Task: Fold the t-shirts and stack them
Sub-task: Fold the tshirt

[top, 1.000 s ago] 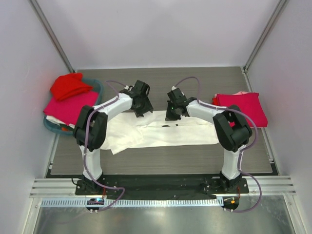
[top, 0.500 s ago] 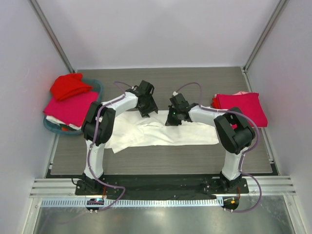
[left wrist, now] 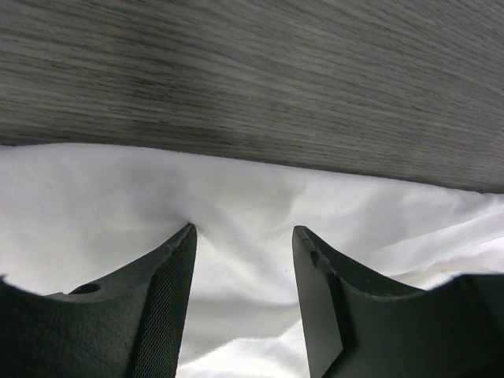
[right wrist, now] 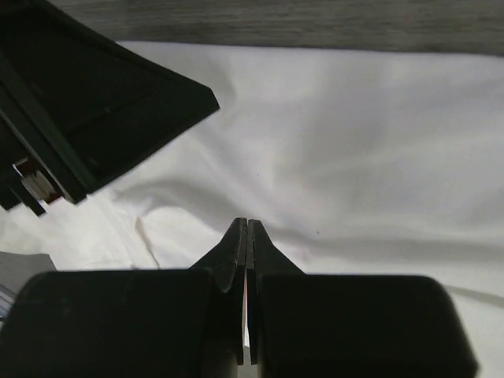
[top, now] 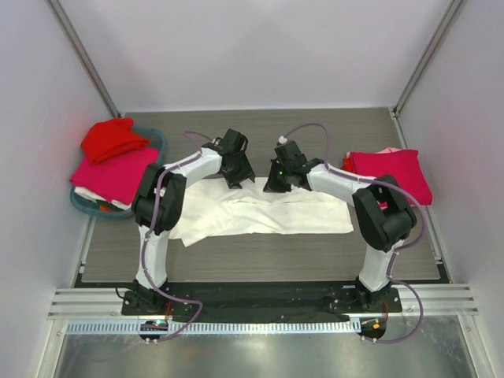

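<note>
The white t-shirt (top: pixel 268 216) lies as a long folded strip across the middle of the table, its print hidden. My left gripper (top: pixel 239 179) is at the shirt's far edge. It is open, and its fingertips (left wrist: pixel 187 233) rest on the white cloth (left wrist: pixel 236 189). My right gripper (top: pixel 274 186) is just to the right of it. Its jaws (right wrist: pixel 247 224) are pressed together on a thin fold of the white shirt (right wrist: pixel 354 157). A red tee (top: pixel 114 138) and a magenta tee (top: pixel 110 169) lie in the basket at left. A folded magenta tee (top: pixel 390 173) lies at right.
The teal basket (top: pixel 157 140) stands at the table's left edge. The left arm's dark body (right wrist: pixel 94 118) shows close by in the right wrist view. Bare wood-grain table (left wrist: pixel 252 71) lies beyond the shirt's far edge. Grey walls close in three sides.
The black print, visible one second ago, is now covered by white cloth. The two grippers have drawn slightly closer at the shirt's far edge.
</note>
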